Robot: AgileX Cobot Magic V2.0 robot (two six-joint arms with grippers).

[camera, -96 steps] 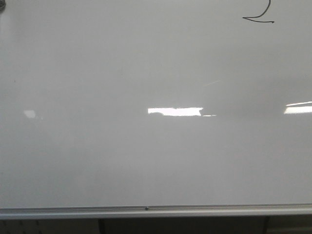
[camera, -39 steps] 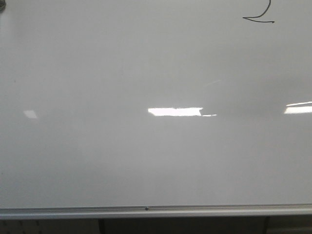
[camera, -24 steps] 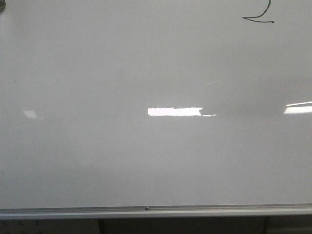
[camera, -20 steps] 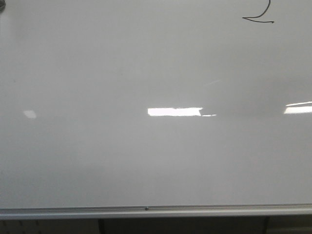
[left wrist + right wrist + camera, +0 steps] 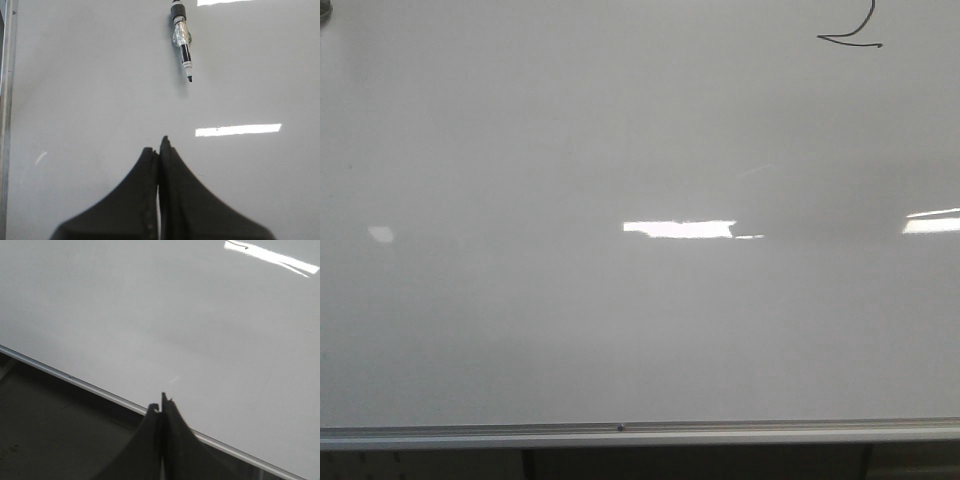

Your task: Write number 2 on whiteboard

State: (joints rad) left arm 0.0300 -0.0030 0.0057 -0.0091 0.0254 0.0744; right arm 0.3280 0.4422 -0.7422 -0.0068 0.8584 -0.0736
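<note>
The whiteboard is filling nearly the whole front view, lying glossy and grey-white, with bright rectangular glare patches showing near its middle and toward its right side. Its thin silver edge rail is running along the near side of the board, and a dark band is showing beyond that rail at the very front.

The left gripper is hovering over the whiteboard in the left wrist view, its two black jaws lying pressed together with nothing between them. The whiteboard's rail is passing along one side of this view, well apart from the jaws.

The right gripper is hanging over the whiteboard's rail in the right wrist view, its black jaws likewise closed on each other and holding nothing. The rail is crossing this view diagonally, with the board surface on one side of it and a dark surface on the other; the jaw tips are lining up just at the rail.

A marker is lying flat on the whiteboard in the left wrist view, uncapped, its black tip pointing toward the left gripper. It is lying apart from the jaws, touching neither of them.

The number 2 is sitting at the far right corner of the whiteboard in the front view, a thin black curved stroke ending in a short flat base. Its upper part is being cut off by the frame edge.
</note>
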